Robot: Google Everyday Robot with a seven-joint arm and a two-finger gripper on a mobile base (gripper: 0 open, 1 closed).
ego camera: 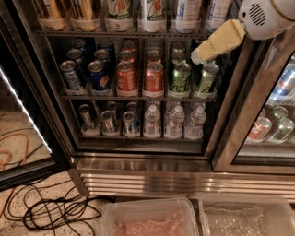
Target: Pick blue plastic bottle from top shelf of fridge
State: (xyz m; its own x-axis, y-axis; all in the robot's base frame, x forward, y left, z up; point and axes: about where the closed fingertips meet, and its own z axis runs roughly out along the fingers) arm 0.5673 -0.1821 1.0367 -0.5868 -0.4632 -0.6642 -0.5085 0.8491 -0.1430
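The fridge (152, 177) stands open, and its top shelf (92, 33) runs along the top of the view. Only the lower parts of the bottles on it show. Two have white labels with blue print: one blue plastic bottle (186, 13) and a second like it (215, 11) to its right. Bottles with green-and-orange print (152, 14) stand to their left. My gripper (198, 56), cream-coloured on a white arm (265, 16), hangs in front of the right side of the fridge. It is just below the top shelf's rail, under the blue-print bottles and in front of the green cans, and holds nothing.
Soda cans (124, 76) fill the middle rack. Small water bottles (175, 122) and cans fill the lower rack. The glass door (27, 120) hangs open at the left. A steel post (249, 110) divides off a second compartment. Cables (50, 209) lie on the floor. Two plastic bins (150, 219) sit in front.
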